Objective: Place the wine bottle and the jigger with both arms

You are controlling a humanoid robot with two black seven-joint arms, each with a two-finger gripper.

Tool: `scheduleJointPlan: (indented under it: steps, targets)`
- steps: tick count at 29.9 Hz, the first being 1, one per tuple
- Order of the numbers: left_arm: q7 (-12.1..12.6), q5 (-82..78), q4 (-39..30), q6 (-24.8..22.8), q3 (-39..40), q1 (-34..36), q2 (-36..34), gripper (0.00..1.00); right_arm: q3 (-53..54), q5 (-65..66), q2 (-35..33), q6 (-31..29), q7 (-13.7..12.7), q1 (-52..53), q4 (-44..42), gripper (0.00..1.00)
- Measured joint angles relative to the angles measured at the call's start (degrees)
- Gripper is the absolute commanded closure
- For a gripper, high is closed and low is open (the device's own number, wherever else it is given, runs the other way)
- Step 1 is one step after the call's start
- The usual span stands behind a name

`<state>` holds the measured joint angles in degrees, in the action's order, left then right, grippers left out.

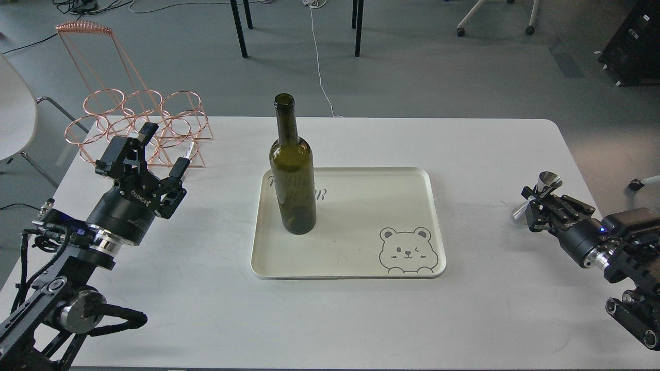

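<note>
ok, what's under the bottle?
The bottle stands upright on the cream tray, at its left side. Grey lettering printed on the tray runs behind and under it, partly covered and unreadable. The bear drawing at the tray's near right corner is uncovered.

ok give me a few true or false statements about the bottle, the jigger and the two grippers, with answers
1. The wine bottle stands upright on the tray. True.
2. The left gripper holds the wine bottle. False: it is open and empty, apart from the bottle, near the copper wire rack.
3. The jigger sits at the right gripper, off the tray. True.
4. The jigger lies beside the bear drawing. False: it is well right of the tray.
5. The bottle is corked. False: its mouth is open.
</note>
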<state>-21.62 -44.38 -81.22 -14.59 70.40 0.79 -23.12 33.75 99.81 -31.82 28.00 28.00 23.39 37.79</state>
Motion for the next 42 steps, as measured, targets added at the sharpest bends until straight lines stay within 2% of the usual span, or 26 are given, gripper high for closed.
scheduleJointPlan:
  steps: [3,6,10,17,21,26,29,34,38,42]
  targets:
    - [0.0,0.0,-0.1,0.0,0.0,0.0,-0.1,0.02,0.0,0.0,0.0,0.0,0.0,0.0,0.0,0.63]
    - [0.0,0.0,-0.1,0.0,0.0,0.0,-0.2,0.02,0.0,-0.3,0.0,0.0,0.0,0.0,0.0,0.54]
    - [0.0,0.0,-0.1,0.0,0.0,0.1,-0.2,0.02,0.0,-0.7,0.0,0.0,0.0,0.0,0.0,0.28]
    - [0.0,0.0,-0.1,0.0,0.0,0.1,-0.2,0.02,-0.5,-0.8,-1.3,0.0,0.0,-0.8,0.9,0.21]
    - [0.0,0.0,-0.1,0.0,0.0,0.1,-0.1,0.02,-2.9,-2.0,-5.9,0.0,0.0,-1.7,2.8,0.13]
    - [0.0,0.0,-0.4,-0.1,-0.1,0.1,-0.1,0.02,-8.5,-9.8,-14.6,0.0,0.0,-4.9,13.3,0.08]
    - [0.0,0.0,-0.4,-0.1,-0.1,0.1,0.0,0.02,-13.4,-16.4,-21.3,0.0,0.0,-5.5,23.3,0.07]
    - [0.0,0.0,-0.4,-0.1,-0.1,0.1,0.0,0.02,-17.5,-26.9,-28.7,0.0,0.0,-4.7,40.0,0.07]
    - [0.0,0.0,-0.5,-0.1,-0.1,0.1,0.0,0.02,-17.4,-38.6,-30.9,0.0,0.0,-0.8,50.0,0.07]
    - [-0.3,0.0,-0.5,-0.1,0.0,0.1,-0.2,0.02,-17.1,-55.7,-28.8,0.0,0.0,7.0,51.8,0.05]
